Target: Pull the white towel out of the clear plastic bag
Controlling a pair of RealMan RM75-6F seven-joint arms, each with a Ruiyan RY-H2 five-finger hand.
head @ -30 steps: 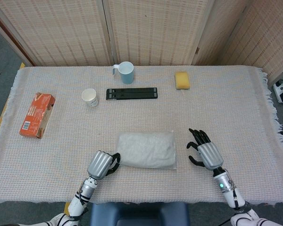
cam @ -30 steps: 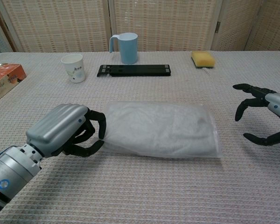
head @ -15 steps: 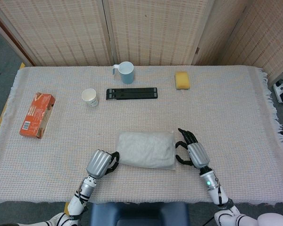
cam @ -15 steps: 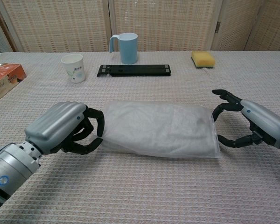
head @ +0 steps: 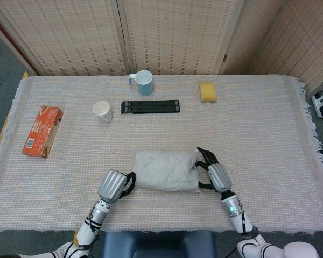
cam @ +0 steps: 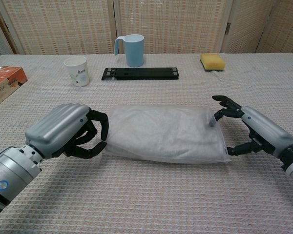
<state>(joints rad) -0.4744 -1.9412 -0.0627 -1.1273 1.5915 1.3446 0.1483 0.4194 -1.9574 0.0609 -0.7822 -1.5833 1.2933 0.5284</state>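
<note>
Woven screen panels back a table (head: 269, 123) covered in pale knit cloth; clear plastic bag (cam: 166, 134) lies flat near the front edge, white towel (head: 164, 169) fully inside it; left hand (cam: 66, 131) curled at the bag's left end, fingertips (cam: 101, 127) against the plastic, a firm grip not confirmable; right hand (cam: 251, 129) spread at the bag's right end, fingers (cam: 223, 103) touching the upper corner, thumb at the lower corner; further back: blue mug (head: 143, 83), black tray (head: 151, 106), paper cup (head: 102, 111), yellow sponge (head: 207, 91); orange box (head: 42, 130) at far left
</note>
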